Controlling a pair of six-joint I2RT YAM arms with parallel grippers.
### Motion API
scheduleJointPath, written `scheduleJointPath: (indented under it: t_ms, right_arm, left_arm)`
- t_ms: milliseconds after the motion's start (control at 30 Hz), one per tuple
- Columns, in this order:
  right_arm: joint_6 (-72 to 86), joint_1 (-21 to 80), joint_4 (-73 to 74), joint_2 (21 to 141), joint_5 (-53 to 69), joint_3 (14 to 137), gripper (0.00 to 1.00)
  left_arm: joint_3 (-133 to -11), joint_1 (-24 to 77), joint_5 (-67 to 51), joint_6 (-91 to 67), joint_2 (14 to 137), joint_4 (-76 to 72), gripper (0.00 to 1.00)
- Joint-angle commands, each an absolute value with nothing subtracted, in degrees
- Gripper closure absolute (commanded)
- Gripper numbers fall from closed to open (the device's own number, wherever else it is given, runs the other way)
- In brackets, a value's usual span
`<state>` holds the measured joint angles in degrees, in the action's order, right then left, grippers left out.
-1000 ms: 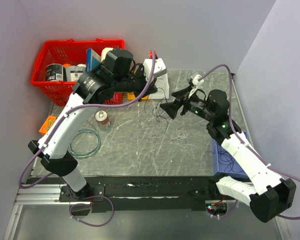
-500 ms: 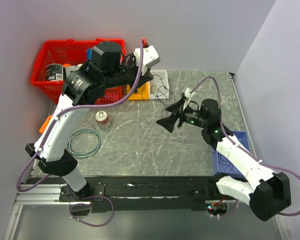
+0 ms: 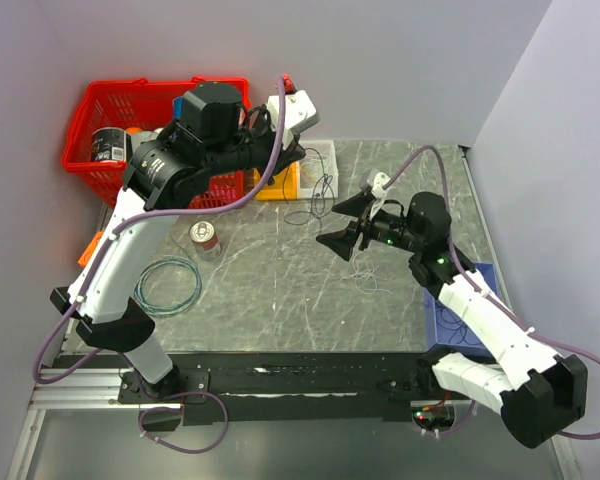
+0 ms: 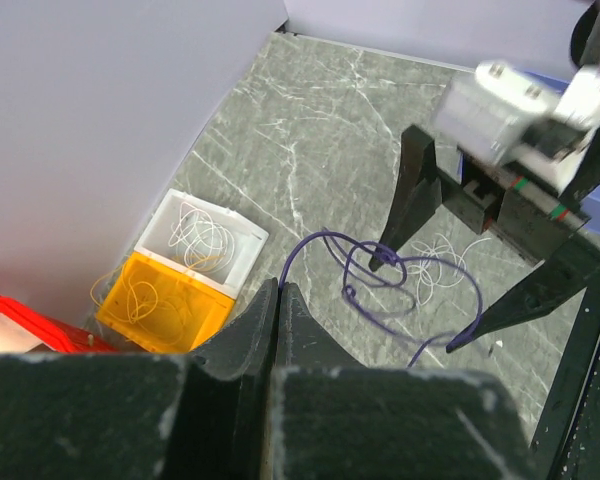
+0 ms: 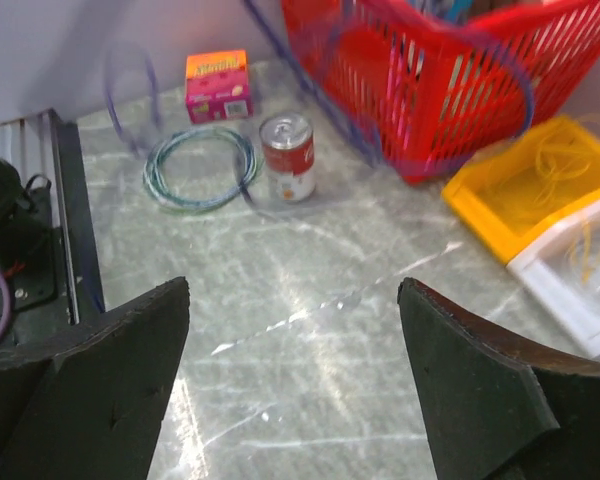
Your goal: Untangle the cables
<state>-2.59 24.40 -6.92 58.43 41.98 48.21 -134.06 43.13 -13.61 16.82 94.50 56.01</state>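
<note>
My left gripper (image 4: 277, 288) is shut on the end of the dark purple cable (image 4: 405, 292), which hangs in loops below it. In the top view the left gripper (image 3: 298, 155) is raised over the trays and the purple cable (image 3: 308, 205) dangles above the table. My right gripper (image 3: 330, 224) is wide open and empty beside those loops. In the left wrist view its fingertips (image 4: 382, 262) sit at the loops; I cannot tell if they touch. A pale white cable (image 3: 365, 276) lies loose on the table under the right gripper. The right wrist view (image 5: 292, 300) shows bare table between the jaws.
A yellow tray (image 3: 277, 182) with yellow wires and a white tray (image 3: 325, 158) with pale wires stand at the back. A red basket (image 3: 110, 120), a can (image 3: 205, 239), a teal coil (image 3: 168, 286) and a pink box (image 5: 218, 85) are left. A blue bin (image 3: 450, 312) is right.
My left arm has lifted back and left with the purple cable, then held still. My right gripper dipped toward the table and has now risen a little, staying open.
</note>
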Motion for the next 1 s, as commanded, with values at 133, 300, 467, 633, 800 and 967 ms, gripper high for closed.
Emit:
scheduleJointPath:
  t_ms: [133,300,467,633,800,967]
  right_arm:
    - [-5.18,24.78,-0.98,56.96,46.41,53.70,0.11]
    - [-7.29,24.61,4.30,56.51,46.75,55.36,0.11]
    - [-6.33,24.70,6.94,58.53,48.86,58.44,0.10]
    - [-0.10,24.78,2.21,58.89,52.55,57.75,0.09]
    - [4.48,24.87,0.00,58.88,52.48,56.78,0.13]
    - [7.55,25.05,-1.67,61.61,51.77,58.88,0.32]
  left_arm:
    - [-134.12,42.98,-13.71,16.61,93.69,54.67,0.99]
    - [-134.12,42.98,-14.06,16.61,93.95,54.58,0.99]
    - [-133.86,42.98,-13.98,16.52,93.87,54.49,0.99]
    - [-133.86,42.98,-13.80,16.79,93.69,54.75,0.99]
    - [-133.86,42.98,-13.89,16.79,93.60,54.58,0.99]
    - [-134.30,42.98,-14.41,16.52,93.87,54.67,0.99]
